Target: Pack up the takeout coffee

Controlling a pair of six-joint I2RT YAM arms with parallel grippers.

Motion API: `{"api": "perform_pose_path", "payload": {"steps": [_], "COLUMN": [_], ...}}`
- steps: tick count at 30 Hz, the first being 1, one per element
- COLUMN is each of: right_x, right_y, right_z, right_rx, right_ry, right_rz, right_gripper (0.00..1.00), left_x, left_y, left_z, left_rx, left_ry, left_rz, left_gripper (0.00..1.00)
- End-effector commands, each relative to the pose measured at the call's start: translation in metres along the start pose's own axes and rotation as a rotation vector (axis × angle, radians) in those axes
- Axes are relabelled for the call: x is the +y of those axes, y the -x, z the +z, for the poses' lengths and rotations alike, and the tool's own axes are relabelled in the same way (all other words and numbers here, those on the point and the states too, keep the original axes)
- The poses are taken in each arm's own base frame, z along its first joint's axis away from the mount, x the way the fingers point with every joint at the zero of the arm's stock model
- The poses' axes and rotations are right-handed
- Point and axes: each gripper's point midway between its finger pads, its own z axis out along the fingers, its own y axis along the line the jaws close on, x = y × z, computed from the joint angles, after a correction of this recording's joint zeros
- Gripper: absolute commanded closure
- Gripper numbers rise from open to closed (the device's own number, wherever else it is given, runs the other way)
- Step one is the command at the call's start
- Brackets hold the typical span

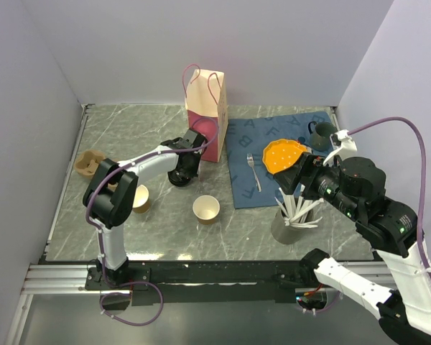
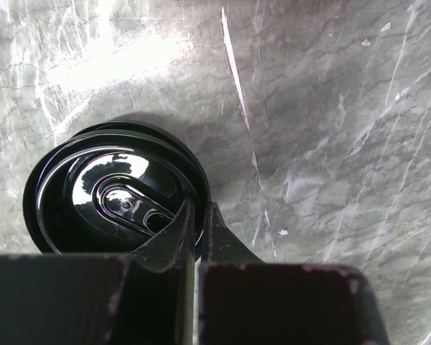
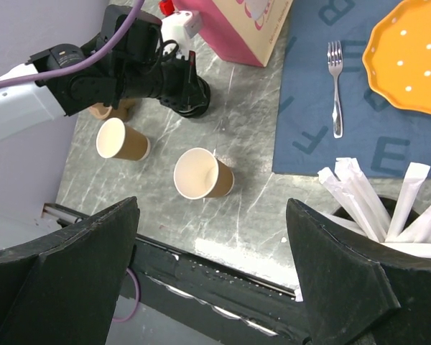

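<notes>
A lidded kraft cup does not show in any view. A round black lid (image 2: 115, 198) lies low on the marble table; I cannot tell whether anything is under it. My left gripper (image 2: 197, 210) is shut on its near rim, in front of the pink and cream paper bag (image 1: 205, 108). From above the gripper (image 1: 181, 172) covers the lid. Two open brown cups with cream insides stand near, one at the centre (image 1: 206, 209) and one at the left (image 1: 140, 199). My right gripper (image 3: 214, 208) is open and empty, held high above the table's right front.
A cardboard cup carrier (image 1: 90, 163) sits at the far left. A blue mat (image 1: 248, 140) holds an orange plate (image 1: 284, 154) and a fork (image 1: 253, 171). A grey holder of white wrapped straws (image 1: 291, 215) stands under my right arm. A dark mug (image 1: 321, 134) is at the back right.
</notes>
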Motion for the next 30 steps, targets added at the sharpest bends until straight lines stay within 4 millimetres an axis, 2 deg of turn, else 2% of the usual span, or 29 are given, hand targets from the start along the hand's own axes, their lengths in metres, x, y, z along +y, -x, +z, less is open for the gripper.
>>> {"api": "perform_pose_path", "payload": {"steps": [1,15,18,20,22,25,30], "right_x": [0.006,0.014,0.016,0.017,0.017,0.018,0.028], "right_y": [0.012,0.013,0.012,0.011,0.011,0.009,0.002], "right_z": [-0.002,0.005,0.006,0.007,0.006,0.006,0.008], "right_rx": [-0.047,-0.036,-0.031,-0.030,-0.030,-0.024,-0.001], "right_ry": [0.021,0.049,0.059,0.063,0.065,0.074,0.143], "right_rz": [0.019,0.014,0.016,0.017,0.017,0.022,0.027], "right_gripper": [0.10,0.10,0.10,0.10,0.10,0.10,0.10], "left_x": [-0.001,-0.004,-0.004,-0.002,0.000,-0.002,-0.021], "left_y": [0.019,0.031,0.031,0.028,0.025,0.023,0.026], "left_z": [-0.021,-0.046,-0.046,-0.043,-0.043,-0.055,-0.097], "left_rx": [-0.054,-0.049,-0.047,-0.040,-0.024,-0.022,-0.043], "left_ry": [-0.013,-0.024,-0.023,-0.013,-0.001,-0.021,-0.167], "left_rz": [-0.003,-0.046,-0.048,-0.044,-0.046,-0.051,-0.083], "left_gripper": [0.99,0.93,0.90,0.97,0.98,0.98,0.96]}}
